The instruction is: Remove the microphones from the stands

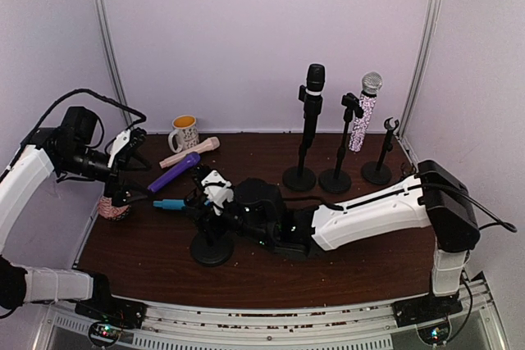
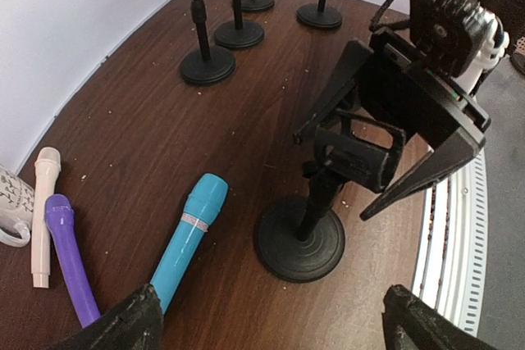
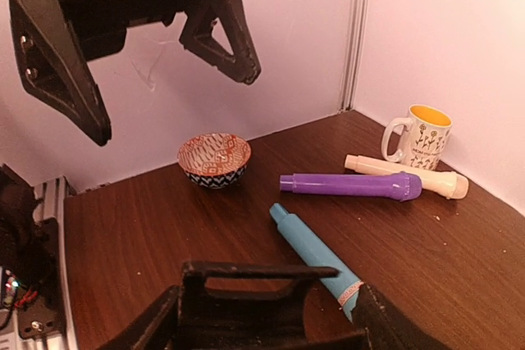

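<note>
We see the teal microphone (image 1: 168, 204) lying flat on the counter (image 1: 369, 272), apart from the stand (image 1: 212, 249), at about ten o'clock from its base in the top view. It runs along the nine-to-three line with its wider head toward three, and a pale patterned band rings the body behind the head. The black stand is upright on a round, ridged base near the counter's six o'clock edge. Its clip (image 2: 357, 157) tops a short stem.

Lab test booth — white panels (image 1: 246, 38), aluminium rails (image 1: 105, 47)
</note>
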Controlling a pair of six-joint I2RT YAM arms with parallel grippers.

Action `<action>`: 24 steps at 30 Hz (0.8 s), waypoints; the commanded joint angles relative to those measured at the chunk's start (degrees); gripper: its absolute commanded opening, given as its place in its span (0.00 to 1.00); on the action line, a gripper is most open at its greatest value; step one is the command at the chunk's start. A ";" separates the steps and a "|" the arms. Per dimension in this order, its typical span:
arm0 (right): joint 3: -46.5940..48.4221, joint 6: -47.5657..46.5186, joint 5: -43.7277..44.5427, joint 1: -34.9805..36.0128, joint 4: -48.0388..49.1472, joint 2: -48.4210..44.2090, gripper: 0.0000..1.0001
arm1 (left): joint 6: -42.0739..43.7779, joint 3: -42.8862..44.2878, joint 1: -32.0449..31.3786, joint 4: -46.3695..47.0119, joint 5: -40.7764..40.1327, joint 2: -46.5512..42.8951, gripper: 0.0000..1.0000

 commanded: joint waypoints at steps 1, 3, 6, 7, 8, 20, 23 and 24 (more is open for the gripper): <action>4.72 -4.05 6.83 1.00 -8.28 3.91 0.63 | -0.84 2.02 0.85 2.04 -0.17 0.08 0.95; 5.02 -5.17 8.16 1.40 -8.34 4.31 0.56 | -0.71 2.00 0.91 2.03 -0.17 -0.04 0.95; 4.67 -6.23 10.63 1.76 -8.40 4.25 0.43 | -0.75 1.96 0.91 2.03 -0.26 -0.07 0.95; 4.42 -6.57 11.51 1.89 -8.35 4.13 0.38 | -0.81 1.95 0.91 2.03 -0.18 0.07 0.95; 4.04 -7.00 12.35 1.93 -8.26 3.82 0.31 | -0.82 1.91 0.91 2.06 -0.06 0.12 0.95; -9.69 -8.44 21.38 -3.45 -13.76 -9.79 0.00 | -1.08 2.97 1.24 2.12 0.18 0.52 0.94; -14.80 -5.08 23.05 -7.21 -17.19 -14.96 0.00 | -0.78 3.06 1.26 2.21 0.14 0.71 0.94; -16.32 -3.97 23.64 -8.55 -18.65 -16.57 0.00 | -0.83 3.06 1.26 2.25 0.22 0.87 0.94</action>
